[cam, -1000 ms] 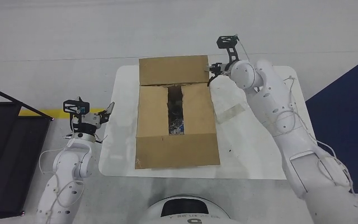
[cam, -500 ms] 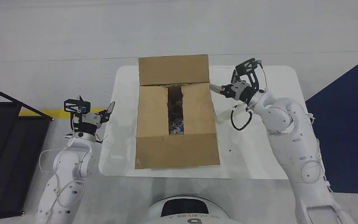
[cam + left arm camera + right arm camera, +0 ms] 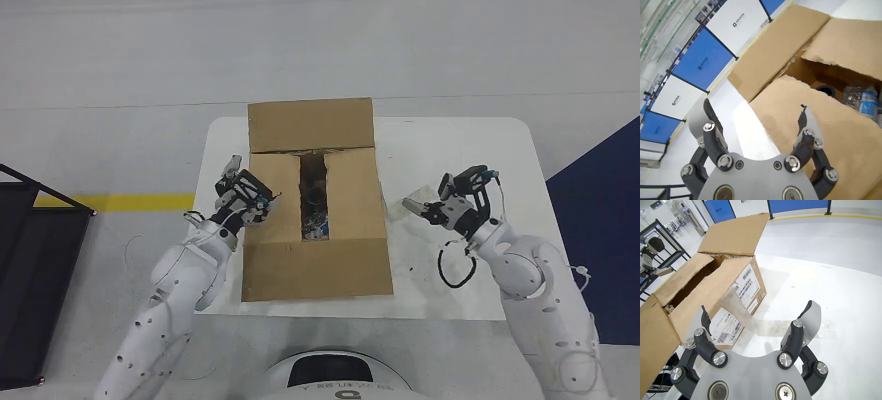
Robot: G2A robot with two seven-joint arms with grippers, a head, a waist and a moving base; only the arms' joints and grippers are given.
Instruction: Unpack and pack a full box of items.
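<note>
Left pincer [image 3: 754,106] [image 3: 240,190]: jaws spread wide, nothing held. It stands at the left edge of the box [image 3: 280,220] [image 3: 829,142] [image 3: 715,289]. One finger is over the box's left top flap [image 3: 810,117], the other out over the table [image 3: 450,280] [image 3: 829,285] beside the box. Whether it touches the cardboard cannot be told.

Right pincer [image 3: 757,307] [image 3: 415,205]: jaws spread wide, nothing held. It stands above the table just right of the box, apart from the box wall.

Box: brown cardboard, at the middle of the table. The two long top flaps lie nearly shut, with torn edges and a narrow gap [image 3: 315,195] between them down the box's length. The far end flap [image 3: 310,125] [image 3: 734,236] is folded outward, away from the box. Through the gap, inside the box, a clear plastic bottle [image 3: 865,102] with a blue label is seen, and beside it a dark round item [image 3: 824,90] that cannot be identified.

Right wall of the box: a white label [image 3: 748,283] with bar codes sits toward its far end, and a second label [image 3: 727,328] sits toward its near end. A strip of clear tape [image 3: 761,325] runs down from this wall and onto the table, below the right pincer.

Left of the box, off the table, a black rack [image 3: 30,250] stands on the floor, and a yellow line [image 3: 140,201] runs along the floor.
</note>
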